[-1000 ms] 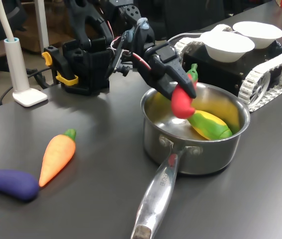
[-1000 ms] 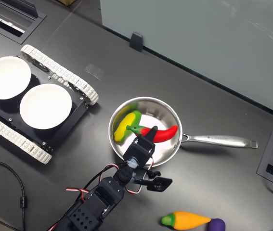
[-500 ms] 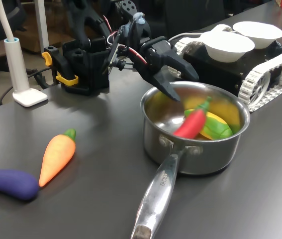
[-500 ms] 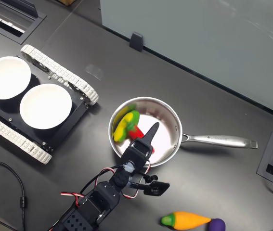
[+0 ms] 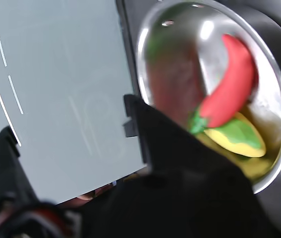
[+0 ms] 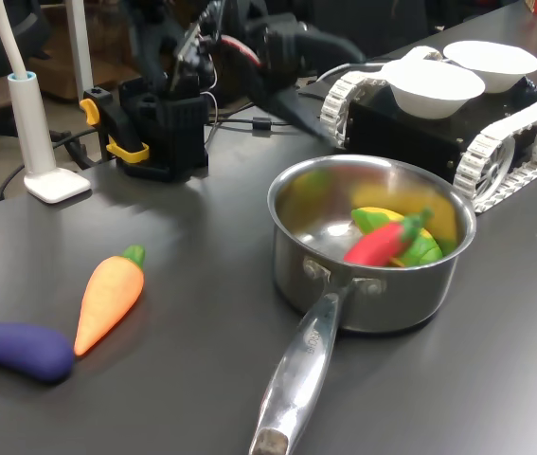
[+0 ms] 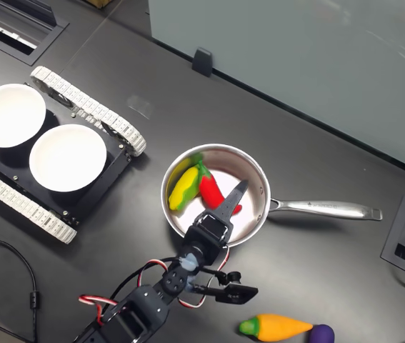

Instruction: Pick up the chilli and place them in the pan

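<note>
The red chilli (image 6: 382,244) lies inside the steel pan (image 6: 391,303), leaning on a yellow-green corn cob (image 6: 421,248). From above, the chilli (image 7: 213,189) lies next to the corn (image 7: 182,187) in the pan (image 7: 259,179), whose long handle points to the second exterior view's right. My gripper (image 7: 248,239) is open and holds nothing, with one finger (image 7: 234,199) over the near rim. In the first exterior view the gripper (image 6: 339,95) is blurred, raised behind the pan. The wrist view looks down on the chilli (image 5: 229,84) and the pan (image 5: 279,99).
An orange carrot (image 6: 109,299) and a purple eggplant (image 6: 17,351) lie on the table at the first exterior view's left. A tracked vehicle (image 6: 524,133) carrying two white bowls (image 6: 434,87) stands behind the pan. A white lamp base (image 6: 55,180) stands at the far left.
My gripper opened and let go of the chilli, which dropped into the pan and settled against the corn. The arm then rose and pulled back from the pan.
</note>
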You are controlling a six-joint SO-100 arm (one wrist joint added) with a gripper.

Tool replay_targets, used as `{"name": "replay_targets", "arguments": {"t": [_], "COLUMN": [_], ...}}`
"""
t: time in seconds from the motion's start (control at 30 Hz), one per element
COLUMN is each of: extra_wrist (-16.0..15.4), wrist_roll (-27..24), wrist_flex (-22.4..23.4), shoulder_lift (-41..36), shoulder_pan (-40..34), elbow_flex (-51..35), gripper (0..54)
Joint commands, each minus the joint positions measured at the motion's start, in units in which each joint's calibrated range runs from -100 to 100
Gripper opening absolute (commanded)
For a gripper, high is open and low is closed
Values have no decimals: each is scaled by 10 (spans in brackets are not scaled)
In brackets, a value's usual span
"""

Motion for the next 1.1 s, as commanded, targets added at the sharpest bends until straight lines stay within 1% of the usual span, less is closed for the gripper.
{"name": "replay_targets", "arguments": {"t": [0.0, 0.2, 0.23, 0.33, 0.5, 0.6, 0.67, 0.73, 0.9, 1.07], "extra_wrist": [5, 5, 5, 5, 5, 5, 6, 20, 24, 24], "wrist_roll": [3, -9, -5, -6, -11, -12, -8, -5, -8, -11], "wrist_flex": [25, 83, 90, 113, 159, 174, 175, 177, 223, 244], "shoulder_lift": [-41, -54, -62, -82, -100, -113, -129, -153, -173, -186], "shoulder_pan": [16, 8, -1, -17, -37, -45, -54, -75, -97, -99], "elbow_flex": [-103, -193, -198, -216, -257, -268, -266, -259, -284, -292], "gripper": [258, 200, 175, 129, 77, 68, 55, 34, 10, 0]}}
